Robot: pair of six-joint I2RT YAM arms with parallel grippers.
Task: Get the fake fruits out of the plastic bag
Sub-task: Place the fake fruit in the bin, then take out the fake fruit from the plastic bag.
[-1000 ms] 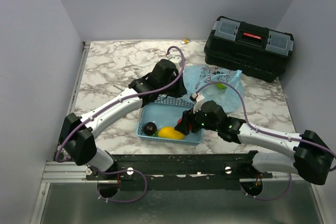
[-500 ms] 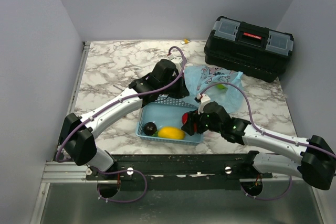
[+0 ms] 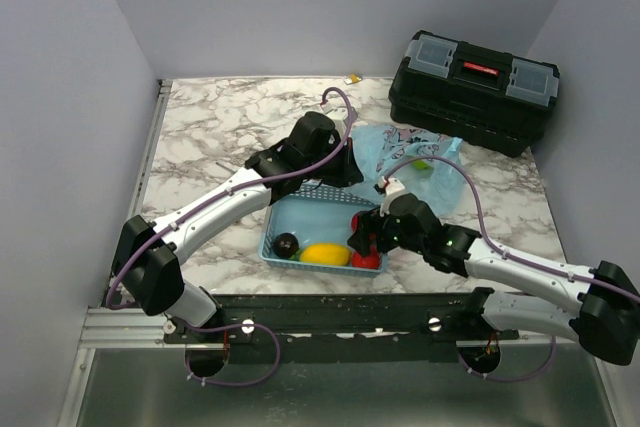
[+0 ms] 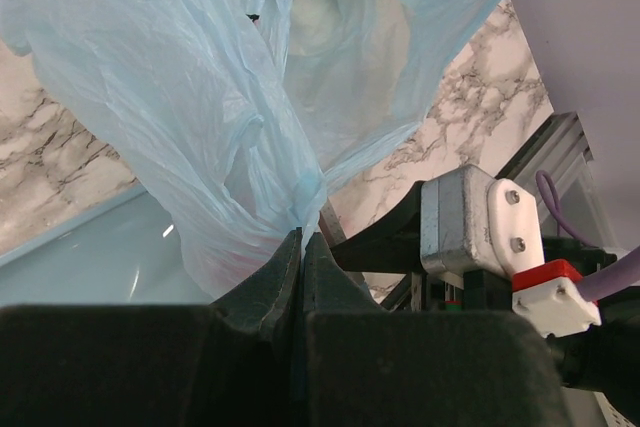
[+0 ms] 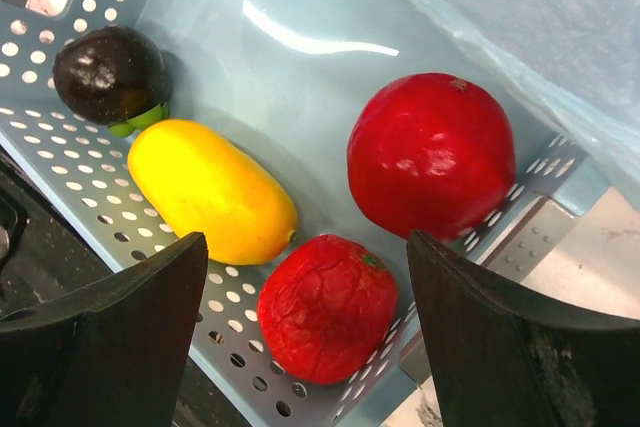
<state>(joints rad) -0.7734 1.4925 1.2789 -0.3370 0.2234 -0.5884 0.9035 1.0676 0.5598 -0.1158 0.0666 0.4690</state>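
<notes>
Blue plastic bag (image 4: pixel 200 97) film pinched tight in left tool (image 4: pixel 302 247). Right tool (image 5: pixel 305 247) spread, empty, over red apple (image 5: pixel 432 152), strawberry (image 5: pixel 330 309), yellow fruit (image 5: pixel 212 190) in basket (image 5: pixel 300 37). Next: lift clear, enter bag mouth for green apple (image 3: pixel 421 163), avoid snagging film.

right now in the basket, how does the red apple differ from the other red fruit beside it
The red apple is bigger than the strawberry-like fruit. The apple's skin is smooth and glossy; the strawberry-like fruit's is wrinkled and veined. The apple sits toward the corner by the plastic bag; the strawberry-like fruit lies beside the yellow fruit. Both are red and both lie in the light-blue basket.
</notes>
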